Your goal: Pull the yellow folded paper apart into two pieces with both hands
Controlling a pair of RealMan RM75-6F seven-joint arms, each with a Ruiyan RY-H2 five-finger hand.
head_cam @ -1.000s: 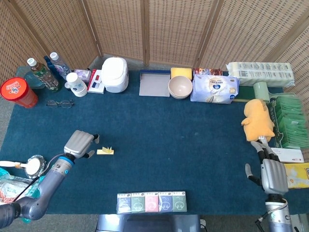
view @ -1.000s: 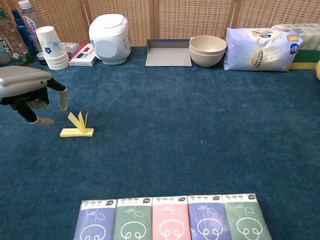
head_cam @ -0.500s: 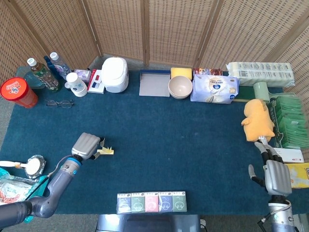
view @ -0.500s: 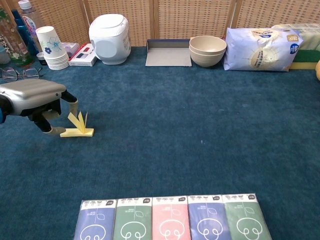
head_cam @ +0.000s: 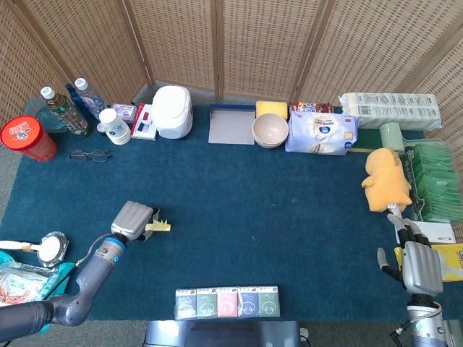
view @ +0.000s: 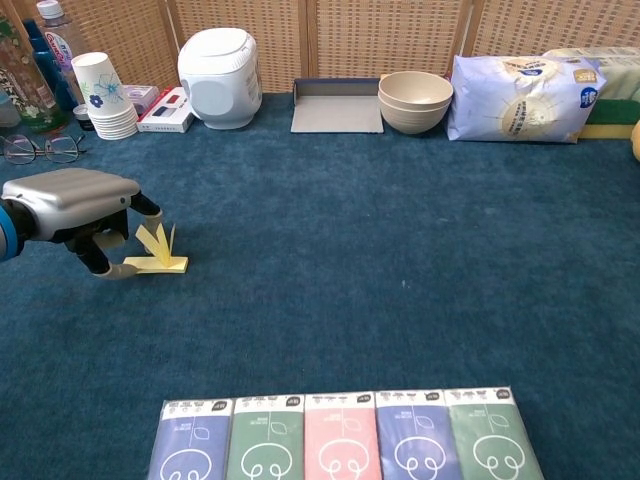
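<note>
Head view first: yellow folded paper (head_cam: 158,226) lies on the blue tabletop (head_cam: 275,210) in the lower left of the frame, and the left hand (head_cam: 133,220) sits at its left end, fingers bent down toward it; from this height I cannot tell whether they pinch the paper or only touch it. At the lower right corner the right hand (head_cam: 416,262) hangs with fingers loosely apart and nothing in them, well apart from the paper, with a yellow plush toy (head_cam: 387,181) above it in the frame. Along the upper edge stand a white rice cooker (head_cam: 173,110), a stack of beige bowls (head_cam: 270,130) and a pale blue bag (head_cam: 322,133); a red-lidded tub (head_cam: 26,138) and glasses (head_cam: 90,154) are at the upper left, and a row of coloured packets (head_cam: 227,301) lies at the bottom centre. Chest view: the paper (view: 155,256) shows a flat strip on the carpet with upright flaps rising from it; the left hand (view: 75,203) is at the left edge, its fingertips (view: 116,270) down at the strip's left end, one finger just beside the flaps, though a firm grip cannot be confirmed. Stacked paper cups (view: 102,95) stand at the upper left.
</note>
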